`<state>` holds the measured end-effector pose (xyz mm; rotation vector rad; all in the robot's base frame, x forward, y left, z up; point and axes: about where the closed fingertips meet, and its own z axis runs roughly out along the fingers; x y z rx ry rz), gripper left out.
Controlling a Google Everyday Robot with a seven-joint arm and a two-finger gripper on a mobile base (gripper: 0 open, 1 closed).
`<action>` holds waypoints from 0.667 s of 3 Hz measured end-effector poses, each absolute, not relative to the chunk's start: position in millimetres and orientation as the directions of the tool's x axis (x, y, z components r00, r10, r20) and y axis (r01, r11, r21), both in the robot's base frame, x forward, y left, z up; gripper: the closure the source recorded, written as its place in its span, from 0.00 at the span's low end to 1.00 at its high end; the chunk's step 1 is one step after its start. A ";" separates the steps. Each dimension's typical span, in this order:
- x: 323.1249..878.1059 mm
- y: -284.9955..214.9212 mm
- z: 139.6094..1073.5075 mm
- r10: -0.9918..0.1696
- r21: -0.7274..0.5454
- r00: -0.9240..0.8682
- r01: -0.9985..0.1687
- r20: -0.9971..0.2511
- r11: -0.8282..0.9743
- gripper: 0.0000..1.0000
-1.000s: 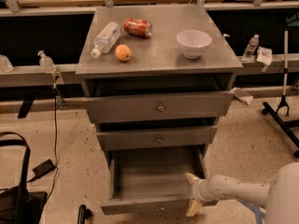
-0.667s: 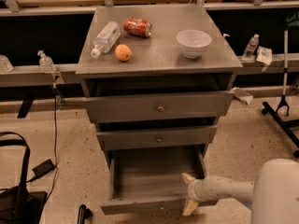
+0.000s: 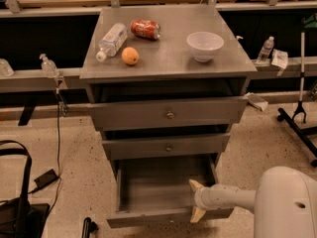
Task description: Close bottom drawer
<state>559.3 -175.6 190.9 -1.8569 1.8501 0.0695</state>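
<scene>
The grey cabinet [image 3: 168, 63] has three drawers. The bottom drawer [image 3: 163, 216] is pulled far out, its inside bare; its front panel runs along the lower edge of the view and its knob is hidden. My gripper [image 3: 196, 200] is at the drawer's right front corner, just behind the front panel. Its two pale fingers are spread apart, one fingertip [image 3: 195, 185] over the drawer's inside and the other at the panel's lower edge. It holds nothing. The white arm reaches in from the lower right.
The top drawer [image 3: 168, 114] and middle drawer [image 3: 166, 147] stand slightly out. On the cabinet top lie a plastic bottle [image 3: 111, 40], a red can [image 3: 145, 29], an orange [image 3: 130, 56] and a white bowl [image 3: 205, 45]. A black bag [image 3: 17, 209] and cable lie at left, a stand base [image 3: 297, 123] at right.
My gripper and arm have shifted left, further over the open bottom drawer's right front corner. The drawer has not visibly moved.
</scene>
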 end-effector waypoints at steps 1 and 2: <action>580.2 -175.4 180.1 -0.921 -0.336 0.070 -0.939 -0.384 0.068 0.00; 599.0 -180.1 178.4 -0.919 -0.355 0.058 -0.930 -0.391 0.092 0.00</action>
